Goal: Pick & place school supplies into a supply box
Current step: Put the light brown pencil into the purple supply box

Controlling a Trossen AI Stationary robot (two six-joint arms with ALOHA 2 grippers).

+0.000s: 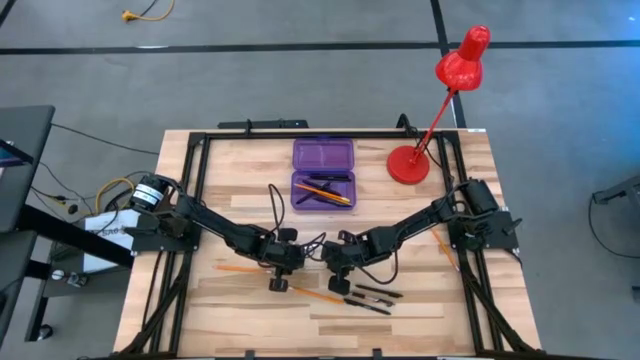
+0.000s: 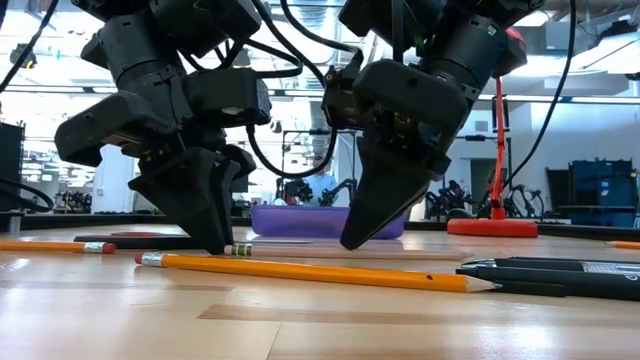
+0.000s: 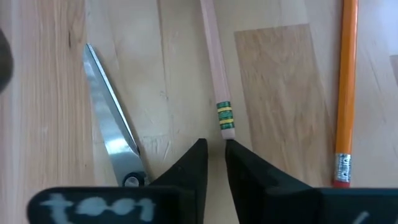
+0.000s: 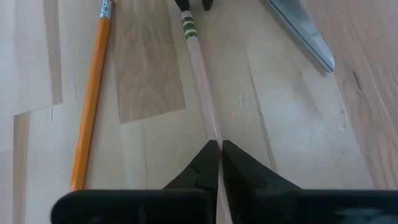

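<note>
A pale wooden pencil [image 3: 214,68] with a green-and-yellow ferrule lies flat on the table between my two grippers. My left gripper [image 3: 214,158], almost shut, stands at its eraser end [image 2: 240,250]. My right gripper [image 4: 219,155] is shut over the shaft farther along. A long orange pencil [image 2: 310,270] lies just nearer the table's front edge. Scissors blades [image 3: 112,118] lie on the pale pencil's other side. The purple supply box [image 1: 323,172] stands open at the far middle, with pencils inside. My left gripper slants steeply down, its tips at the table. The tip of one finger [image 3: 239,155] stands against the pencil's eraser end [image 3: 228,132]; the eraser is not between the fingers. My right gripper is just above the pale pencil's shaft [image 4: 211,134], with nothing between its two fingers. It slants steeply down with the fingers closed above the shaft. The pencil lies flat on the wood.
Black pens [image 1: 372,296] lie near the front, right of the grippers. Another orange pencil [image 1: 235,268] lies to the left. A red desk lamp [image 1: 440,110] stands at the far right. Black frame rails [image 1: 190,200] run along the table's sides.
</note>
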